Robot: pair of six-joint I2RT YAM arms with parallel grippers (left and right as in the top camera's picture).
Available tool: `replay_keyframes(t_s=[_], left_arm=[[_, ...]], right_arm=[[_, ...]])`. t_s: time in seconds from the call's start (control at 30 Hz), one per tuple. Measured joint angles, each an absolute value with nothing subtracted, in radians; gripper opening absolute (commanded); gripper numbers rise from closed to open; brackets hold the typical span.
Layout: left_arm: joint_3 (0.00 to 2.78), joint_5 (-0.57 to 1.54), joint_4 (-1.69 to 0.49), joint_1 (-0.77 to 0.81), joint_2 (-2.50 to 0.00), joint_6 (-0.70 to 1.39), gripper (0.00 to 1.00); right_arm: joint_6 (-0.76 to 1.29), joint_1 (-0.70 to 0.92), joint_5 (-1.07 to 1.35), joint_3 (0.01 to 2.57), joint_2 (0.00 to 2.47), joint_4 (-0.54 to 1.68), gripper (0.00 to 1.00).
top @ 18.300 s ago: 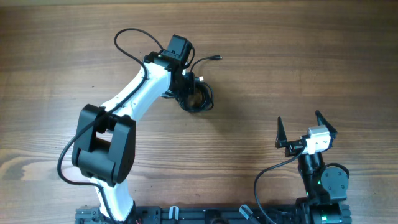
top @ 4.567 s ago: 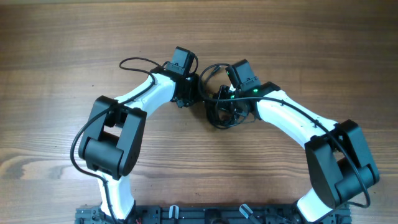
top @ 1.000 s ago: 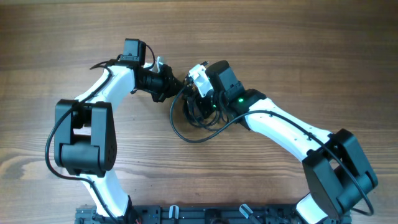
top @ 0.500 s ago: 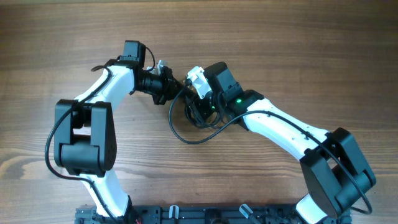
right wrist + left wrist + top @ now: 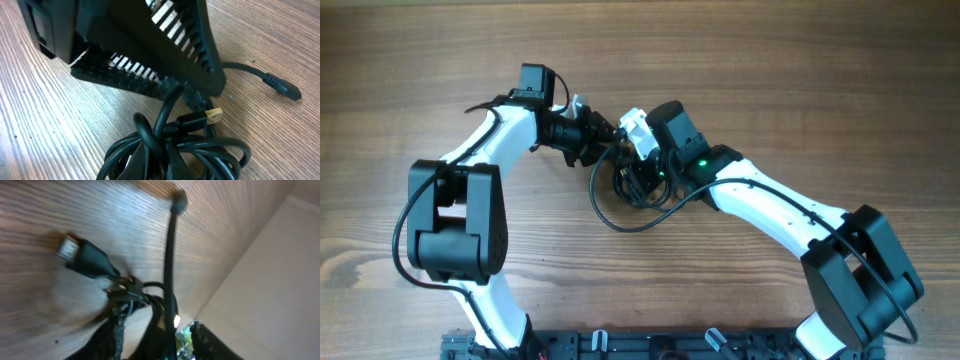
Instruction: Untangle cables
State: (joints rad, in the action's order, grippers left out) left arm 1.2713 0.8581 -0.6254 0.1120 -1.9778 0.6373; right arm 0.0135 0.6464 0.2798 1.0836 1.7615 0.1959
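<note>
Cables (image 5: 636,188) look light, limp, snag-prone, best taken at the stiff plug (image 5: 207,117) beside the coil; right gripper (image 5: 176,88) clenched on a loop, left gripper (image 5: 603,133) can't tell.

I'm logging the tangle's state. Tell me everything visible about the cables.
The cables are thin, glossy black cords, tangled in a loose coil held up above the wooden table. One wide loop near it is the right arm's own cable. A gold-tipped flat plug and a black moulded plug stick out. The right gripper pinches one raised strand.
</note>
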Motion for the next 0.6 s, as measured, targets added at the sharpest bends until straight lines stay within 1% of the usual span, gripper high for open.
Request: replay_keyframes(t_s=[0.1,0.27,0.3,0.37,0.4,0.53,0.6], left_arm=[[1.271,0.834,-0.625,0.112,-1.978,0.637,0.34],[1.271,0.856,-0.651,0.103,-1.977,0.641,0.23],[1.271,0.875,-0.661,0.097,-1.977,0.642,0.22],[1.272,0.904,-0.682,0.083,-1.977,0.641,0.15],[1.272,0.916,-0.698,0.073,-1.976,0.641,0.14],[1.274,0.934,-0.799,0.029,-1.964,0.641,0.13],[1.274,0.939,-0.845,0.008,-1.953,0.641,0.18]], right_arm=[[0.028,0.646,0.279,1.084,1.761,0.196,0.04],[0.033,0.646,0.255,1.084,1.762,0.199,0.04],[0.033,0.646,0.249,1.084,1.762,0.200,0.04],[0.033,0.647,0.241,1.084,1.762,0.200,0.04],[0.033,0.648,0.241,1.084,1.762,0.200,0.04],[0.037,0.646,0.223,1.084,1.762,0.199,0.04],[0.039,0.645,0.212,1.084,1.762,0.199,0.04]])
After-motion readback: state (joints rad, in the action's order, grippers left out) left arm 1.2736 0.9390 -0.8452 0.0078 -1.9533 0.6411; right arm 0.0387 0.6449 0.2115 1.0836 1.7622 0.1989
